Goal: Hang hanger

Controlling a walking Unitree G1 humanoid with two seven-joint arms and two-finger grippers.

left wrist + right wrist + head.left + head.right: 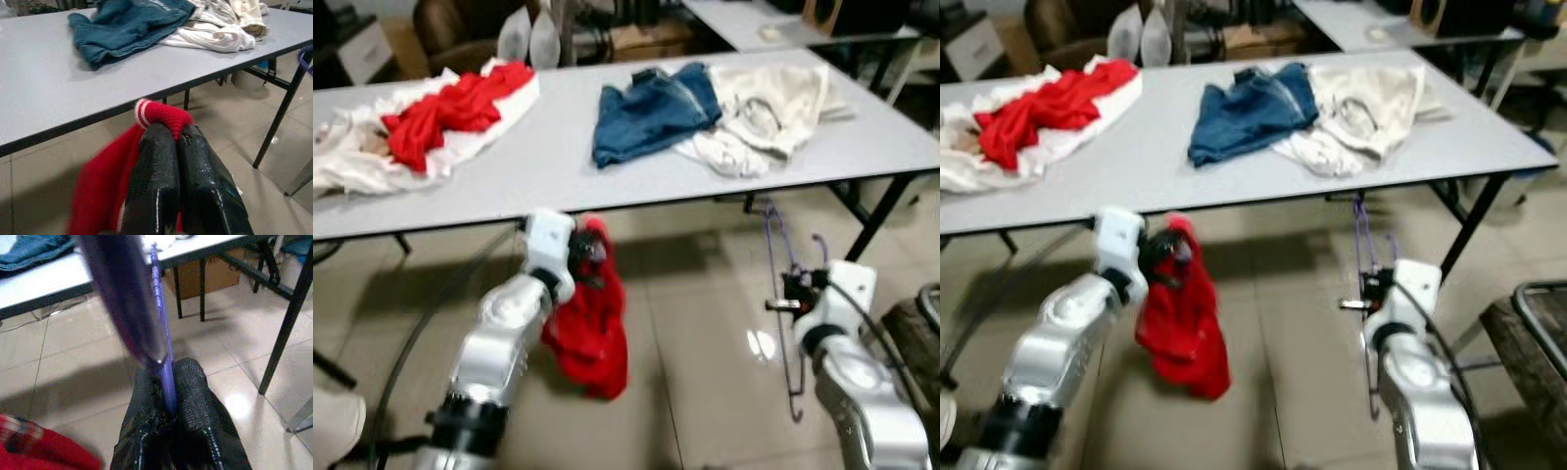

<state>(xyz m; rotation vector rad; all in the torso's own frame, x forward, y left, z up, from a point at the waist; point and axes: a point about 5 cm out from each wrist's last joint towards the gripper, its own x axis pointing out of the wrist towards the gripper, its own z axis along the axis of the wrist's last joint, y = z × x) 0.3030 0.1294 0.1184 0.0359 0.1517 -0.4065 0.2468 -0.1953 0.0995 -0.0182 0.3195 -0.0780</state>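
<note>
My right gripper [168, 382] is clamped tight on the purple hanger [159, 308], which stands nearly upright in front of the table's near edge, its thin frame running both above and below my fingers. My left gripper [173, 142] is pinched shut on the ribbed, white-striped cuff of a red sweater [592, 333]; the garment hangs limp from it over the tiled floor, just below the grey table [558, 166].

I judge I'm at the dressing stage: hanger and garment are each in hand but well apart, nothing threaded yet. Next I'd need to bring the two together and work a hanger arm into the sweater's opening, which calls for finding the neck rather than this cuff.

On the table lie blue jeans [651, 108], a cream garment [769, 103] and another red garment [450, 108]. I can read no labels or writing anywhere.
</note>
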